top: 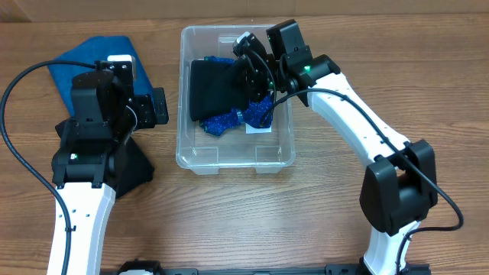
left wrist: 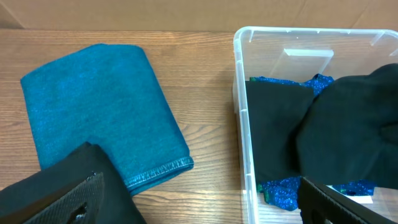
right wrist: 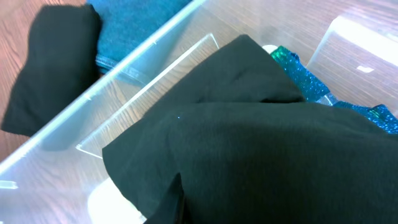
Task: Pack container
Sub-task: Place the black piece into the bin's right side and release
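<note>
The clear container (top: 191, 156) stands mid-table, its white label (top: 260, 129) showing on the bottom. Inside lie a black cloth (top: 216, 88) and a blue sparkly cloth (top: 229, 120). My right gripper (top: 256, 74) reaches into the container and looks shut on the black cloth (right wrist: 261, 143), which fills the right wrist view; one finger shows at its lower edge (right wrist: 177, 199). My left gripper (left wrist: 199, 205) is open and empty, above the table between a teal towel (left wrist: 99, 106) and the container's left wall (left wrist: 241, 112).
The teal towel (top: 76, 61) lies at the back left, partly under my left arm. A second black cloth (top: 136, 164) lies on the table by the left arm's base and also shows in the right wrist view (right wrist: 53, 68).
</note>
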